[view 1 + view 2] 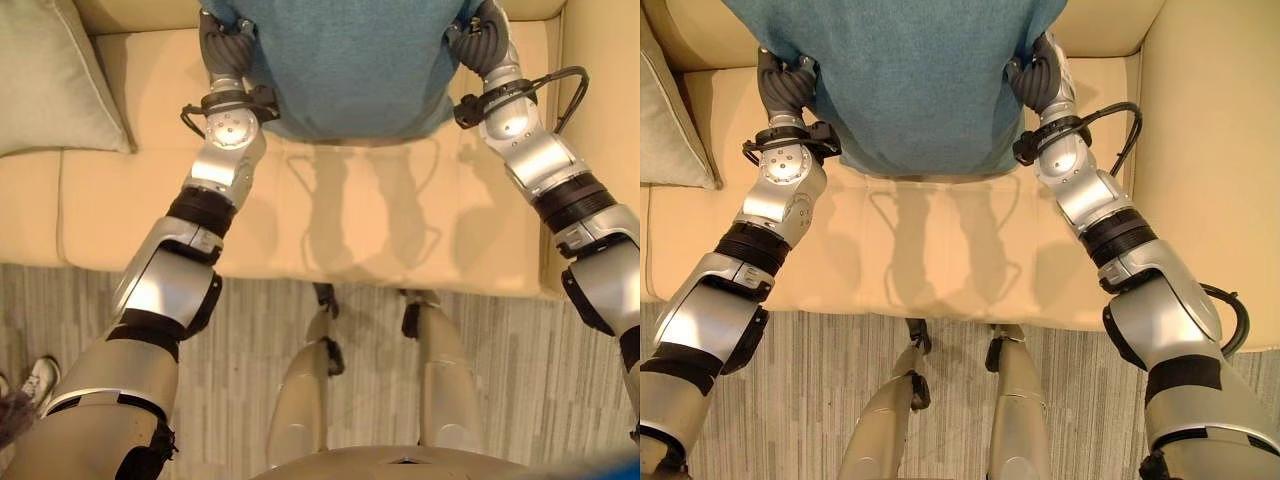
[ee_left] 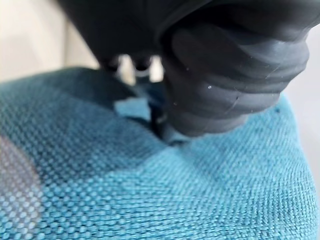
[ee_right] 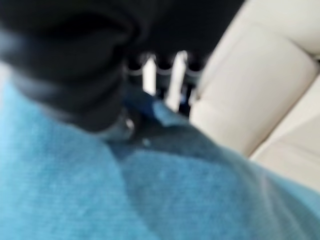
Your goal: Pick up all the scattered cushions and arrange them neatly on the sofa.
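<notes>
A grey cushion (image 1: pixel 55 75) leans at the left end of the cream sofa (image 1: pixel 330 230). The left robot hand (image 1: pixel 225 48) grips the left edge of a blue cushion (image 1: pixel 910 80), fingers curled into the fabric. The cushion is held above the seat, casting a shadow. The right robot hand (image 1: pixel 1040 75) clamps its right edge likewise.

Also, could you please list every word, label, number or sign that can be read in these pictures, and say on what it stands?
None: no readable text anywhere.
Teal cushion: plain weave, no label visible.
Grey-green cushion: plain.
Cream sofa: no tag or print visible.
Left robot hand and right robot hand: no markings legible.
</notes>
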